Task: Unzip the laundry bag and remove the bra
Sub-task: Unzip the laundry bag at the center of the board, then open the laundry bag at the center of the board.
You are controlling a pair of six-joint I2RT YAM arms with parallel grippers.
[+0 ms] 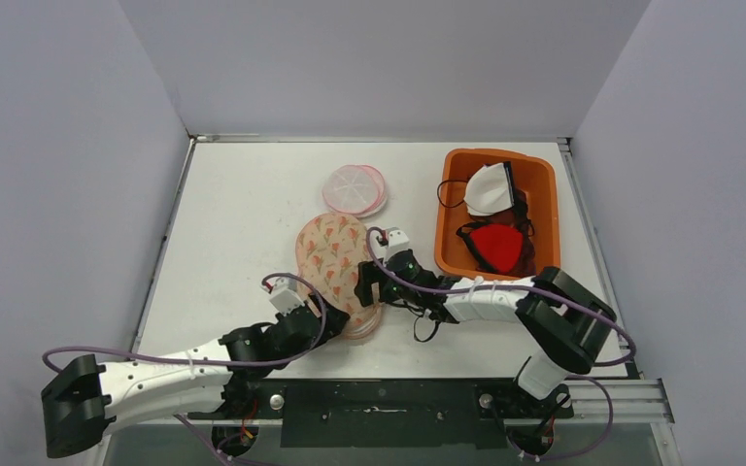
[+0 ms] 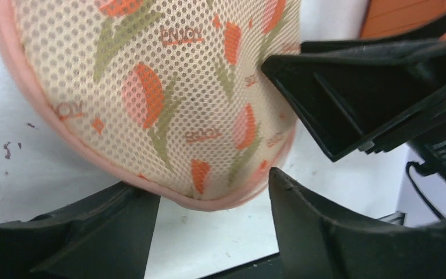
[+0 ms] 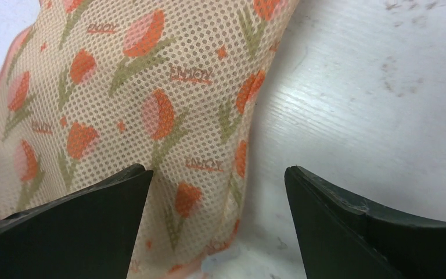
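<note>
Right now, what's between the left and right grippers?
The near end of the laundry bag lies between the left gripper and right gripper. Left wrist view shows it best, top view confirms.

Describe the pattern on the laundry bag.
The laundry bag has orange-pink tulips with green stems on beige mesh; clearest in right wrist view.

Laundry bag (image 1: 335,254) laid at the middle of the table (image 1: 233,214), round pouch (image 1: 355,189) set just behind it, bin (image 1: 547,194) placed to the right with garments (image 1: 493,248) held inside, left gripper (image 1: 338,320) positioned at the bag's near end, right gripper (image 1: 366,286) at its right edge.
</note>
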